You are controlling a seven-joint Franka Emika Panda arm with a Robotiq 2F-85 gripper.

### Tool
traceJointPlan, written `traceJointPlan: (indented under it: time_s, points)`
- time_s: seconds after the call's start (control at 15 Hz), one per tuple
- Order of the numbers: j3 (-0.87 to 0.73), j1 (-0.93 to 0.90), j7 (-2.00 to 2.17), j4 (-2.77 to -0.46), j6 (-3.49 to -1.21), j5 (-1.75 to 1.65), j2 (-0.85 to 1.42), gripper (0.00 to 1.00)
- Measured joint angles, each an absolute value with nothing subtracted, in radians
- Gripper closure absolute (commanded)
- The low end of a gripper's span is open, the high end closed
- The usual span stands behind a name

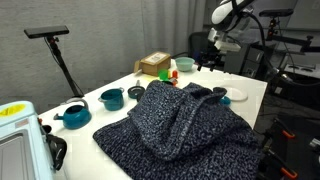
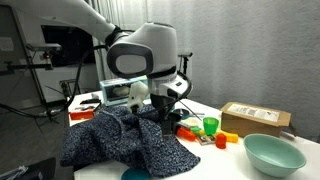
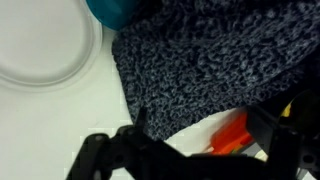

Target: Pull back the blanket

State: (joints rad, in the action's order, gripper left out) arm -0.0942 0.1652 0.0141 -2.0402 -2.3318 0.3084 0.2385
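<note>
The blanket [image 1: 185, 125] is dark navy-grey with light speckles and lies bunched in a thick heap over the middle of the white table; it also shows in an exterior view [image 2: 115, 140]. My gripper [image 1: 212, 62] hangs above the far end of the table, just past the blanket's edge, and also shows in an exterior view [image 2: 165, 103]. In the wrist view the blanket [image 3: 210, 55] fills the upper right. The gripper [image 3: 200, 122] is open, with its dark fingers apart over the blanket's edge and bare table. It holds nothing.
A white plate [image 3: 40, 50] and an orange object [image 3: 232, 135] lie close to the gripper. A cardboard box [image 1: 154, 65], a green cup [image 1: 185, 65], teal pots [image 1: 111, 98] and a teal bowl [image 2: 272, 155] stand around the blanket. A toaster [image 1: 20, 140] sits at the near corner.
</note>
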Motion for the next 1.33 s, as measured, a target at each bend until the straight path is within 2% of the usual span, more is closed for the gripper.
traceJointPlan:
  time_s: [0.73, 1.33]
  points:
    - [-0.094, 0.165, 0.013, -2.04, -2.322, 0.308, 0.239, 0.0]
    - [-0.1, 0.177, -0.167, -2.041, -2.148, 0.308, 0.264, 0.0]
